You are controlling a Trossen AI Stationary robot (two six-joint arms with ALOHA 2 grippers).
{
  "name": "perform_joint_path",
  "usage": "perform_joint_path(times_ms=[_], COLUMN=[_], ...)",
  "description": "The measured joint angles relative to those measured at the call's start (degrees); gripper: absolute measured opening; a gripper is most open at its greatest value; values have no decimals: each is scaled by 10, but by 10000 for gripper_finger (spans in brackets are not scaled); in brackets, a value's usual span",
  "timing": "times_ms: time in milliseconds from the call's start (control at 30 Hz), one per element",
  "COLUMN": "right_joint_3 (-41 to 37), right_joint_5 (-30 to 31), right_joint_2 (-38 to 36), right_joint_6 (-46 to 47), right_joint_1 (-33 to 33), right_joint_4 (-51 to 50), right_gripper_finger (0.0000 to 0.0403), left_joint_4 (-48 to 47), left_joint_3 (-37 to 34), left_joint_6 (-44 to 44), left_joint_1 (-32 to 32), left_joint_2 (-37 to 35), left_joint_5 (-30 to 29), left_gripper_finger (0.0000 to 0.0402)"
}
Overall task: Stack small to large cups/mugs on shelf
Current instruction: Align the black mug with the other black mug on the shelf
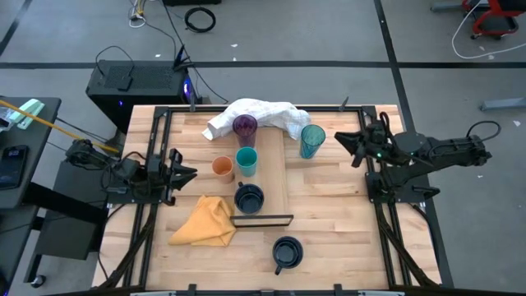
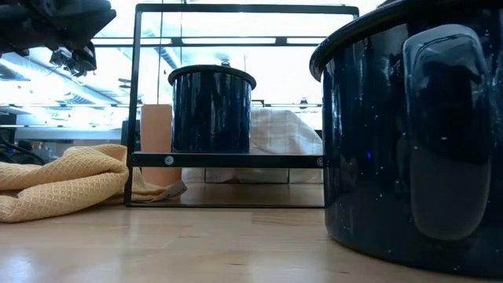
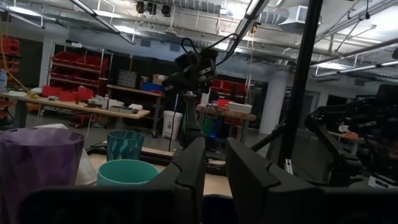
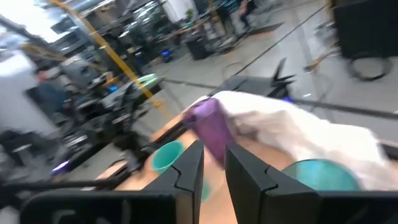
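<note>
Nearest the low camera, one navy mug (image 2: 409,134) sits off the shelf (image 1: 275,177), and while both the left gripper (image 3: 214,174) and the right gripper (image 4: 214,171) hang nearly clenched and empty, a careless reach risks toppling the purple tumbler (image 1: 244,126).

A crumpled white cloth (image 1: 261,115) lies at the upper middle of the slatted desk (image 1: 329,205) — a folded yellow cloth (image 1: 205,222) sits lower left of centre. Off the desk, upper left, stands a black case (image 1: 136,86) among cables.
</note>
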Motion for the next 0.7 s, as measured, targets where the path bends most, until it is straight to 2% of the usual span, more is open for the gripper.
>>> perform_joint_path(times_ms=[167, 400, 567, 700], right_joint_3=[0, 27, 97, 147], right_joint_5=[-53, -64, -55, -64], right_joint_2=[14, 55, 139, 232], right_joint_6=[2, 27, 31, 91], right_joint_1=[24, 104, 171, 225], right_joint_4=[8, 11, -3, -68], right_gripper_finger=[71, 71, 67, 61], left_joint_4=[1, -9, -68, -105], left_joint_3=[0, 20, 46, 55], left_joint_6=[-18, -19, -17, -33], left_joint_1=[0, 0, 0, 0], left_joint_2=[0, 0, 0, 0], left_joint_5=[-19, -53, -79, -82], left_gripper_finger=[73, 79, 78, 81])
